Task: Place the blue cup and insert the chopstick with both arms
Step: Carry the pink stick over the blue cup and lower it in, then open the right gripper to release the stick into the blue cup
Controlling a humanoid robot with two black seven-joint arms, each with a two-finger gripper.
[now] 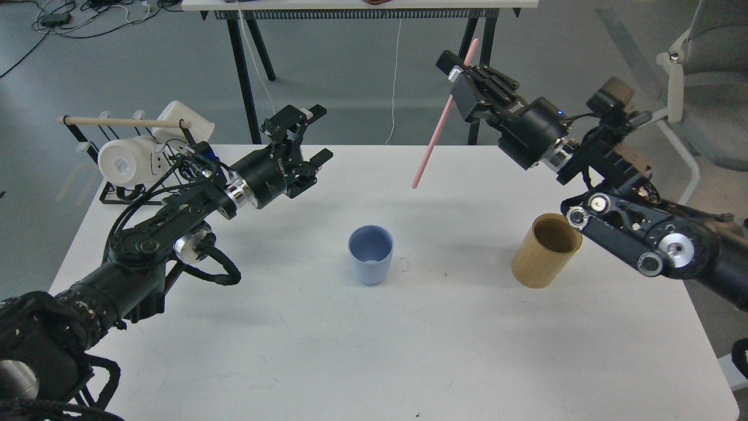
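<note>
Nearest to the robot, the white desk [409, 362] lies bare across its front half, so there is plenty of free surface on that side. At the middle stands the cup [370, 254], upright and mouth up, alone with clear room all around it; it looks already set down and ready to receive the stick. At about three o'clock from it, well apart, stands a wider bamboo holder [546, 250], also upright, partly tucked under the right arm's forearm and not far from the desk's right edge. At about ten o'clock from the cup the left fingers [312, 140] hang above the desk, spread apart and empty, which suits an arm that has let go and is out of the way. At about one o'clock, higher up, the right fingers [467, 79] are clenched around the chopstick [435, 137] near its upper part, so the stick slants down and leftward with its lower tip in the air over the far half of the desk, short of the cup. I would judge that the tip must swing toward seven or eight o'clock and stand more upright to enter the mouth. Farthest back, at the desk's far left corner, sits a wire rack [134, 158] with a dowel and white mugs, clear of both arms' likely path.
</note>
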